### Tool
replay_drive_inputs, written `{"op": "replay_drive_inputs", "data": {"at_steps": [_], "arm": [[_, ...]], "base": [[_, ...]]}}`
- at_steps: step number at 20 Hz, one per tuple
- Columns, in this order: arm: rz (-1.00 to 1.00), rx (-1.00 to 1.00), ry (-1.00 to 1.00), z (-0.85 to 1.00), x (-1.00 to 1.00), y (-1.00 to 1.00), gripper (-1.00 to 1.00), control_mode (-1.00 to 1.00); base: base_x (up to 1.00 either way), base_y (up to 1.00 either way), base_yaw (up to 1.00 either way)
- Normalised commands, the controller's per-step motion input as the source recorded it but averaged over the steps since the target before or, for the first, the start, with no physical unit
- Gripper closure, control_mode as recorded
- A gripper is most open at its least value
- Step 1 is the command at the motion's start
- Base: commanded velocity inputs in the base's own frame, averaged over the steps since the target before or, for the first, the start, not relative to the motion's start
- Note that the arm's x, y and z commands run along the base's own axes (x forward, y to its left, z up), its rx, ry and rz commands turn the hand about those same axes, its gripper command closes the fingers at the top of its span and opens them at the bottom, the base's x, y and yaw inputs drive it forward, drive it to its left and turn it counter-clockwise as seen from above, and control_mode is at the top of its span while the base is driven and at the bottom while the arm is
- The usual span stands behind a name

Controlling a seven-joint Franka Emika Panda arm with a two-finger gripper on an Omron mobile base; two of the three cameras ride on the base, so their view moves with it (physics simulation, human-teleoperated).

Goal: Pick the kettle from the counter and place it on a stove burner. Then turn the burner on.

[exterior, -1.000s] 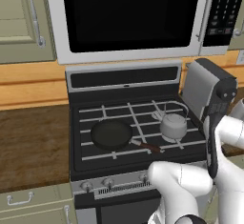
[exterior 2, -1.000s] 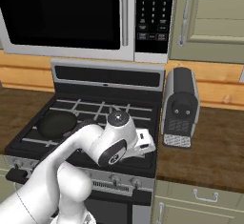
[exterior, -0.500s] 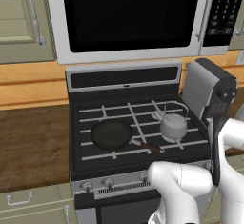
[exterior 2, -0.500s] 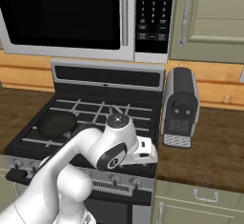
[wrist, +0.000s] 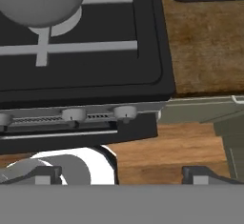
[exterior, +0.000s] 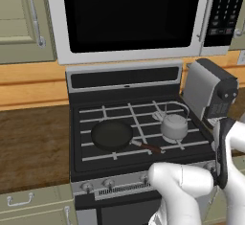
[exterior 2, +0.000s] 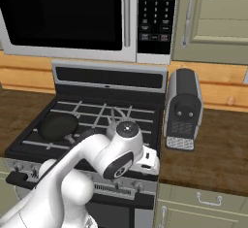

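One kettle (exterior: 174,126) sat on the stove burner (wrist: 53,24) at the cooktop's right front. Your gripper (wrist: 119,173) (spread wide, holding nothing) hung off the stove's front edge, knobs (wrist: 125,113) just ahead.

Simulated kitchen wall with built-in appliances

A black-glass, silver-framed microwave (exterior: 129,16) hangs between pale olive cabinet doors (exterior 2: 213,18), above an orange-tan wood wall strip (exterior: 31,83); olive drawers (exterior 2: 203,203) sit below, over an orange wood floor (wrist: 157,156).
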Motion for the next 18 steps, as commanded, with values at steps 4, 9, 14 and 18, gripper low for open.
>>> {"op": "replay_drive_inputs", "data": {"at_steps": [4,9,14,18], "arm": [[-0.09,0.13,0.0,-0.08,0.0,0.0,-1.0,-1.0],[-0.11,0.11,0.0,-0.31,0.0,0.0,-1.0,-1.0],[-0.15,0.03,0.0,-0.41,0.0,0.0,-1.0,-1.0],[-0.19,0.06,-0.07,-0.18,0.0,-0.01,-1.0,-1.0]], "base": [[0.0,0.0,0.0],[0.0,0.0,0.0],[0.0,0.0,0.0],[0.0,0.0,0.0]]}}
